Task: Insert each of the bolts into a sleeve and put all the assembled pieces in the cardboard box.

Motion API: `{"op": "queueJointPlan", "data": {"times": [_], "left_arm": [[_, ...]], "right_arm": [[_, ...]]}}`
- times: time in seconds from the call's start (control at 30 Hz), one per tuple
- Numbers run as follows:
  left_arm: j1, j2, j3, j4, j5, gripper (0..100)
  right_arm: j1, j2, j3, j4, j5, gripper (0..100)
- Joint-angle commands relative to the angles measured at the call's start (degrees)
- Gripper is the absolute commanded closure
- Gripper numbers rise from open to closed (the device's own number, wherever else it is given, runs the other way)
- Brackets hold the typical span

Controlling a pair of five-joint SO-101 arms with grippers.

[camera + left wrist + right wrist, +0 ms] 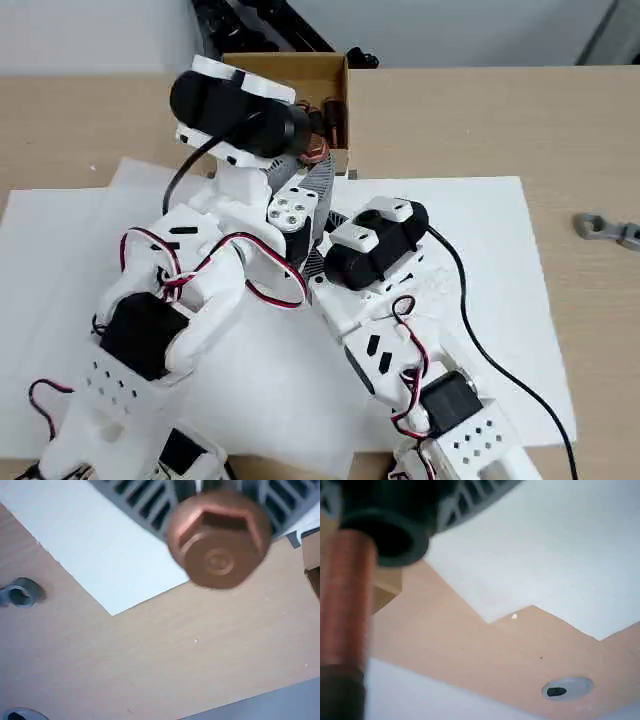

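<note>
The bolt (pixel 218 540) is pinched by its head between my left gripper's (pixel 210 492) fingers (pixel 135 500). Its threaded shank is still outside the sleeve (pixel 385 535), which my right gripper's (pixel 420 500) fingers (pixel 465 502) look clamped around. I judge this pair not yet joined. Just beyond the fingers, the cardboard box (pixel 300 70) already holds coppery pieces (pixel 333 115); this one isn't in yet.

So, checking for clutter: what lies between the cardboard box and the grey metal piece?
Only bare tabletop and the white sheet's corner, in the high view.
</note>
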Motion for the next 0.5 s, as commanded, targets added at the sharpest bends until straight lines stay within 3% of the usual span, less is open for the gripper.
{"op": "queueJointPlan", "data": {"times": [0.0,0.47], "left_arm": [[0.1,-0.7,-0.3,0.7,0.2,99],[0.1,-0.6,-3.2,6.7,0.1,99]], "right_arm": [[0.0,-0.1,-0.9,-1.3,-0.4,99.5],[0.0,-0.1,-0.9,-1.3,-0.4,99.5]]}}
